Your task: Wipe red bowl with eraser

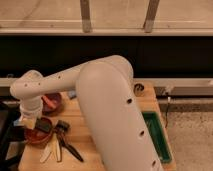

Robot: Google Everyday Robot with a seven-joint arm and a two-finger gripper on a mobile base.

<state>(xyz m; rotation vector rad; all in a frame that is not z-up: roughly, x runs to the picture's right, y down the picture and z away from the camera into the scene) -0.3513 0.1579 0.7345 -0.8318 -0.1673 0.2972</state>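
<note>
So, the gripper (pixel 30 122) has its jaws pinched closed and hangs straight down at the left end of the bench (pixel 70 114), right over the left edge of the red bowl (pixel 36 136). The eraser (pixel 44 125), a small dark block, is touching or just beside the tip of the jaws, over the back rim of the bowl. I can't tell if it's actually clamped or only resting there. The red bowl is at the front-left corner of the bench. Just behind it is a maroon bowl (pixel 51 102) with something reddish inside. To the right of the red bowl there's a black brush-looking thing (pixel 62 127), and in front of that are a couple of pale flat tools (pixel 50 151) and a pair of black-handled ones (pixel 71 149). The fat white arm (pixel 110 110) sweeps in from the lower right and hides most of the middle. A green tray (pixel 159 142) pokes out on the far right.
</note>
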